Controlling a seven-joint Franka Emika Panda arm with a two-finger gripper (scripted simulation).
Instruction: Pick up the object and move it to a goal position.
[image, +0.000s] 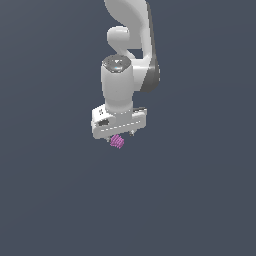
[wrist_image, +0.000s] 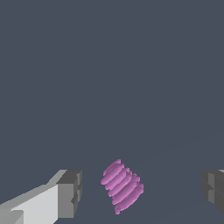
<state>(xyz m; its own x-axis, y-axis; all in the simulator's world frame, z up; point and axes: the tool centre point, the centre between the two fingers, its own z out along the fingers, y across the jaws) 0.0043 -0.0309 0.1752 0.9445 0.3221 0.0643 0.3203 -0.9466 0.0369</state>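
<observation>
Magenta-pink ribbed object (wrist_image: 122, 187), white end effector (wrist_image: 141, 190), grey pads (wrist_image: 70, 192)

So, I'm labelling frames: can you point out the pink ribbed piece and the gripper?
pink ribbed piece (wrist_image: 122, 191): wrist view, middle of its ribbed side.
gripper (wrist_image: 140, 193): wrist view, midway between the open fingertips.

The gripper (wrist_image: 140, 192) fingers (wrist_image: 70, 192) get chopped off by the wrist view's edge, and the arm (image: 132, 30) runs out of the exterior view.

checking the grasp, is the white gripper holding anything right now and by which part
Nothing is held. The white gripper is open, and the small ribbed magenta-pink piece sits between its grey fingers, with gaps on both sides.
</observation>
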